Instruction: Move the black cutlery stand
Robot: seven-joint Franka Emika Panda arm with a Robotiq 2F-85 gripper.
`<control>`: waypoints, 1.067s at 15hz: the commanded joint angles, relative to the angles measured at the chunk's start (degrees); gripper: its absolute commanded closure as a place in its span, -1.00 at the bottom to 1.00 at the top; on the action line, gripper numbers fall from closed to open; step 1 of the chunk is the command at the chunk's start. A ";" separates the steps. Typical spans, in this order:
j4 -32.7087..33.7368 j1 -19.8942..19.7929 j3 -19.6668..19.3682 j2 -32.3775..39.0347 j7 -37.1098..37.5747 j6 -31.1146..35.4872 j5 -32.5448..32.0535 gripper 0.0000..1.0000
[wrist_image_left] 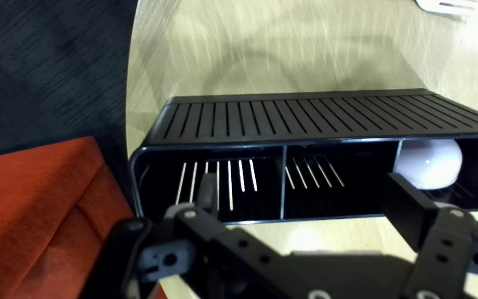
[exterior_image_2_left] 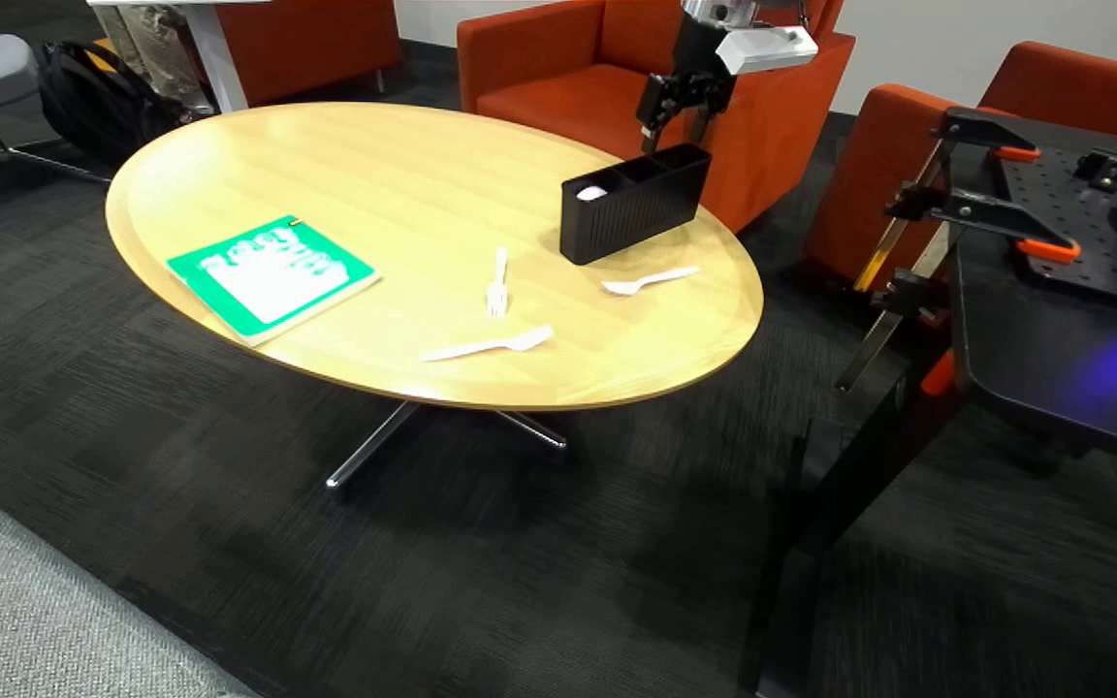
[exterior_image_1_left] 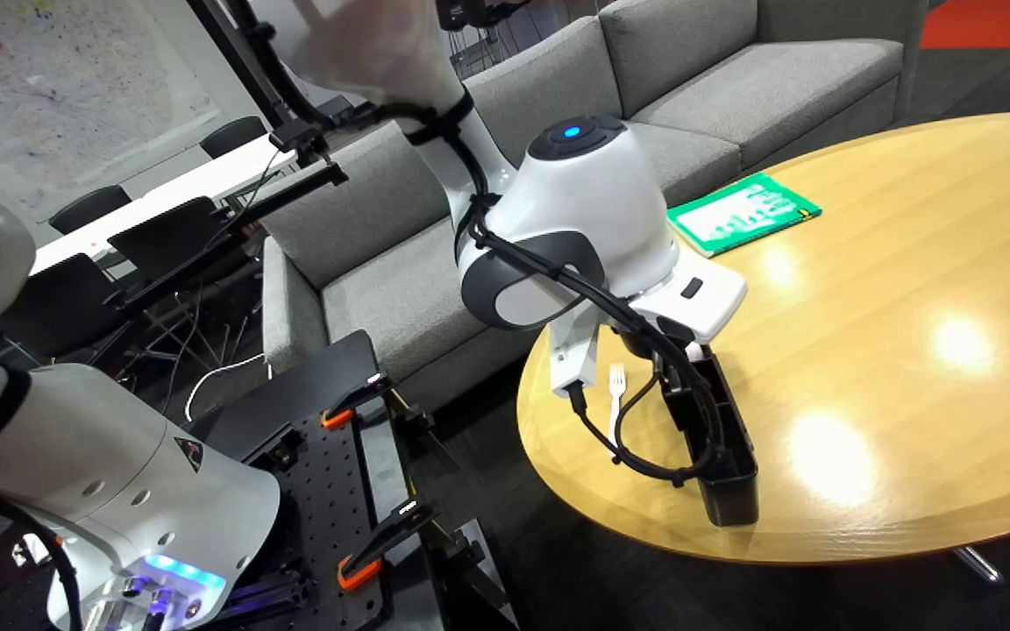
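Note:
The black cutlery stand stands upright on the wooden table close to its edge; it shows in both exterior views (exterior_image_1_left: 737, 469) (exterior_image_2_left: 631, 215) and in the wrist view (wrist_image_left: 305, 120). It has three compartments. A white rounded plastic piece (wrist_image_left: 430, 164) sits in one end compartment, also visible in an exterior view (exterior_image_2_left: 591, 193). My gripper (wrist_image_left: 305, 182) is open, with its fingers wide apart over the stand's long side and nothing between them. In an exterior view the gripper (exterior_image_2_left: 677, 131) hangs just above the end opposite the white piece. Whether the fingertips touch the stand is unclear.
White plastic cutlery lies on the table (exterior_image_2_left: 403, 184): a fork (exterior_image_2_left: 497, 286), a piece beside the stand (exterior_image_2_left: 651, 281) and another near the edge (exterior_image_2_left: 486, 346). A green book (exterior_image_2_left: 272, 267) lies farther off. An orange armchair (exterior_image_2_left: 568, 97) and a grey sofa (exterior_image_1_left: 400, 263) stand by the table.

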 commanded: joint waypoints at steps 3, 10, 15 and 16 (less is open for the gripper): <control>3.30 -2.05 0.80 3.68 -2.35 2.54 0.49 -1.00; 7.00 0.25 -1.52 7.64 -1.93 1.70 0.70 -1.00; 8.48 2.37 -3.63 9.72 -1.13 1.28 1.13 -0.17; 8.69 2.82 -4.07 9.97 -1.15 0.94 1.08 0.01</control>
